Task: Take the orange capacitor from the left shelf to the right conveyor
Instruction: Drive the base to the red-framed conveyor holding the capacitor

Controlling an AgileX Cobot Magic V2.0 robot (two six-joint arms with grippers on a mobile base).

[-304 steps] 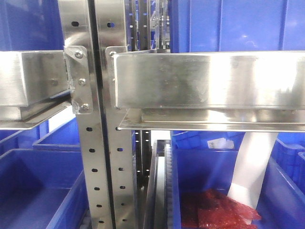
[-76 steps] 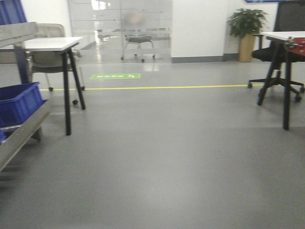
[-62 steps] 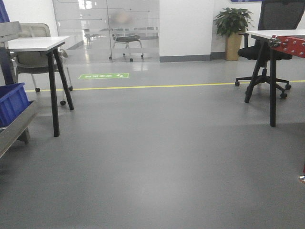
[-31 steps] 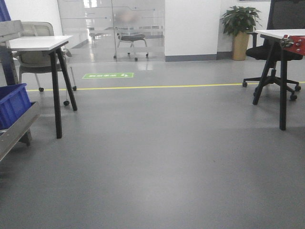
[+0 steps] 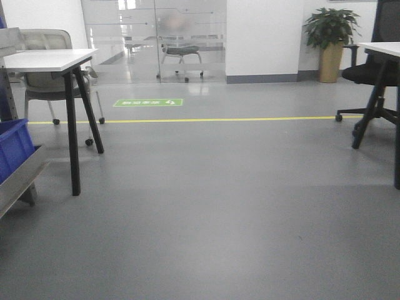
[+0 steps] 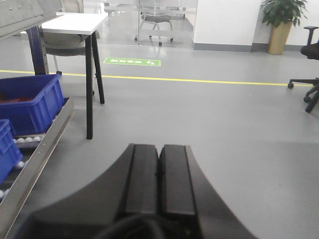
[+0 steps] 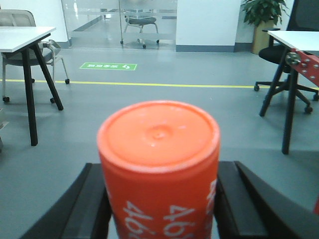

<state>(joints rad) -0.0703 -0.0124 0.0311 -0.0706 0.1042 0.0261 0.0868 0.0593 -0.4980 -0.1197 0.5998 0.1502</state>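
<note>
- R gripper (image 7: 159,211): in the right wrist view we see its two black fingers (image 7: 92,206) clamped on either side of the orange capacitor (image 7: 158,149). The jaws are apart only by the can's width.
- The capacitor lies roughly level in that grip, its flat round top facing the cam. White "46…" print shows on its side, upside down from this angle and cut off by the frame edge.
- The capacitor is off the shelf and held in the air over the grey floor (image 5: 219,206), well apart from both shelf and conveyor.
- L gripper (image 6: 159,154): the jaws are pressed together w/ no gap we can see and nothing btwn them.
- Left shelf (image 6: 42,147): its steel ledge runs along the left edge of the left wrist view, w/ small white rollers on it and a blue bin (image 6: 30,102) on top. In the front view we only catch the ledge end and a bin corner at far left.
- Right conveyor (image 7: 305,62): only a red frame corner w/ silver bolts shows, at the right edge of the right wrist view, near a black table leg. The belt is out of frame.
- Room: a white table (image 5: 47,60) w/ black legs at left, a chair behind it. A yellow floor line (image 5: 206,119) and a green floor sign (image 5: 149,102) lie ahead. There's a potted plant (image 5: 330,37) by the far wall.
</note>
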